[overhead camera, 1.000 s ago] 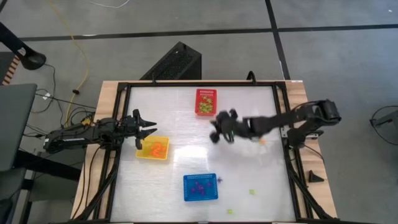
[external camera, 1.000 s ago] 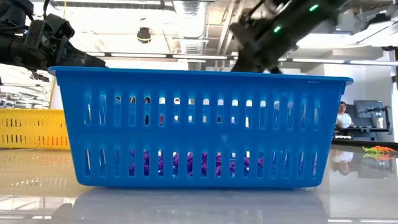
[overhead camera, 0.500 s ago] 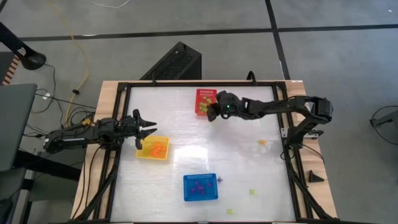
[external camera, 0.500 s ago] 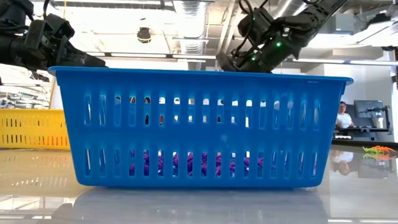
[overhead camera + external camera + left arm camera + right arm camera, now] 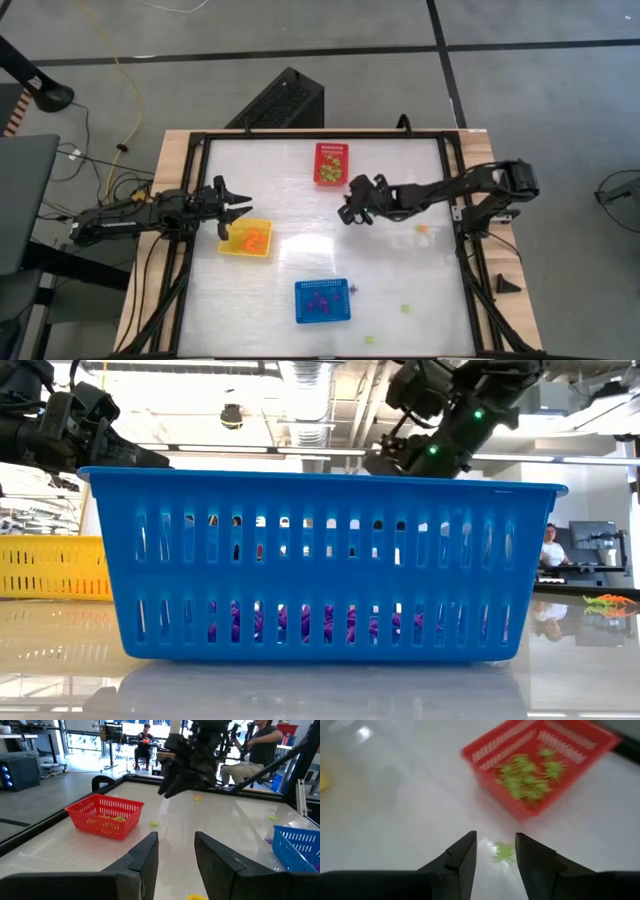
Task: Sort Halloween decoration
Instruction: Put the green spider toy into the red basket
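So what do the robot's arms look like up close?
Both arms are dark, almost black, jointed and thin. The left end effector ends in two pointed fingers. The right end effector is chunkier, with small green lights glowing on its wrist in the low view. Black cables trail beside the left arm.

Plastic baskets on a glossy white table

The table [image 5: 560, 660] is smooth and mirror-glossy, edged in pale wood [image 5: 170, 150]; the blue basket [image 5: 320, 565], lower centre, is shiny slotted plastic, like the red basket [image 5: 105, 815] and yellow basket [image 5: 50, 568].
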`<state>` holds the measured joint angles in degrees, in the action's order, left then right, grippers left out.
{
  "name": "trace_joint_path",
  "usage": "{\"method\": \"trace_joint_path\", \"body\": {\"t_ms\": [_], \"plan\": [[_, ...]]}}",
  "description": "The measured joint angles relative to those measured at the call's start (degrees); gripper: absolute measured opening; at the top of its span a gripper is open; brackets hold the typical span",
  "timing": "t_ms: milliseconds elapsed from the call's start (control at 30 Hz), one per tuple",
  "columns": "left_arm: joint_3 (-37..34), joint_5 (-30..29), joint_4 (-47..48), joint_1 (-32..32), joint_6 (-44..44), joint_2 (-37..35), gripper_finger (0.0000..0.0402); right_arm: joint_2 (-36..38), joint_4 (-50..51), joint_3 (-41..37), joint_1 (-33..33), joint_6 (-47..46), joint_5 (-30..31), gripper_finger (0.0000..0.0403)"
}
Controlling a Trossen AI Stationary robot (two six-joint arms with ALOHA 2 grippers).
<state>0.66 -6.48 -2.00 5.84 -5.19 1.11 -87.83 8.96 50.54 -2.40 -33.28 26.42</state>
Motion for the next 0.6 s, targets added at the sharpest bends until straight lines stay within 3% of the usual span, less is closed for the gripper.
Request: {"method": "trace_joint_path", "body": {"t_ms": [133,367,600], "plan": [[0.0,0.0,0.0,0.0,0.0,0.0,0.0116,-0.8,-5.1,-3.9,1.2,-4.7,4.1,0.0171],[0.0,0.0,0.0,0.0,0.0,0.0,0.0116,-1.5,-25.2,-14.9,1.4,-5.2,8.2,0.0216],[0.0,0.0,0.0,0.0,0.0,0.0,0.0116,-4.3,-28.4,-16.2,0.9,-5.8,8.3,0.0254]]}}
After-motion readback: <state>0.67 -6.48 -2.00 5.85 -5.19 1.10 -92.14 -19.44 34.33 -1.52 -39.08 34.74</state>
